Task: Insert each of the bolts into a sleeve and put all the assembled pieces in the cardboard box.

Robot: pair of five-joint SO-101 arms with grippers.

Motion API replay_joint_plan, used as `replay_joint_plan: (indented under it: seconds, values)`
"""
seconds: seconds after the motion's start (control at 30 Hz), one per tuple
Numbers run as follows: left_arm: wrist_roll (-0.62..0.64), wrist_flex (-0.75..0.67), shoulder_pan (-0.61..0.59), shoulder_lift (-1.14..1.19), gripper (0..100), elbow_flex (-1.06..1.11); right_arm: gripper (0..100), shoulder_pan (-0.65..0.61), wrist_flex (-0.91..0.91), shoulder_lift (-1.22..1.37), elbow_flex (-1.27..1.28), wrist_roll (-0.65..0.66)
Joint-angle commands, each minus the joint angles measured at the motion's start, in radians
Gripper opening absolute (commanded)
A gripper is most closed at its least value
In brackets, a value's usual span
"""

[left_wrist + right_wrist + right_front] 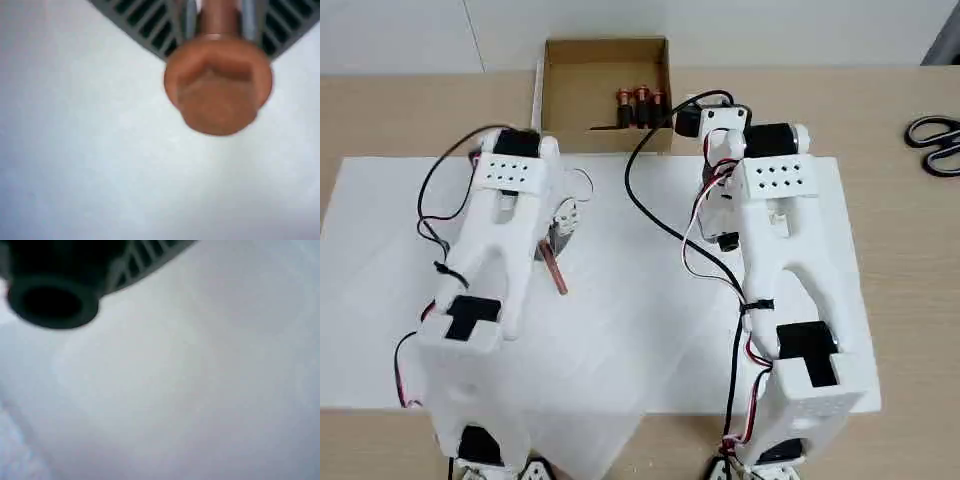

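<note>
1. A light-brown wooden tabletop [880,100] spans the high view from side to side.
2. A large white paper-like sheet [620,330] lies flat over the middle of the tabletop. Bare wood shows along the far side, at both ends and at the near corners.
3. A pair of black-handled scissors [932,145] lies on the bare wood at the right edge, off the sheet.
4. Beyond the table's far edge is a pale grey-white surface [770,25], crossed by a thin slanted seam [472,30]. Whether it is wall or floor cannot be told.
5. The light is soft and even, and shadows on the sheet are faint.
</note>
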Motion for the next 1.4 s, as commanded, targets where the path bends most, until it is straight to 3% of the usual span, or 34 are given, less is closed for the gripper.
replay_joint_plan:
  seconds: [0.0, 0.37, 0.8, 1.03, 1.27, 1.37]
  values:
    - [-0.091, 0.018, 0.003, -0.109, 1, -0.004, 0.6, 0.007, -0.015, -0.07, -0.051, 0.006]
    - [-0.143, 0.018, 0.005, -0.138, 1, -0.002, 0.6, 0.007, -0.015, -0.07, -0.051, 0.002]
    - [-0.153, 0.018, 0.097, -0.14, 1, -0.004, 0.6, 0.007, -0.007, -0.07, -0.051, 0.002]
    - [-0.463, 0.018, 0.097, -0.14, 1, -0.008, 0.6, 0.007, -0.007, -0.07, -0.051, 0.002]
    - [-0.496, 0.018, 0.097, -0.141, 1, -0.008, 0.6, 0.007, -0.007, -0.07, -0.051, 0.002]
    - [-0.621, 0.018, 0.092, -0.14, 1, -0.008, 0.6, 0.007, -0.005, -0.07, -0.051, 0.002]
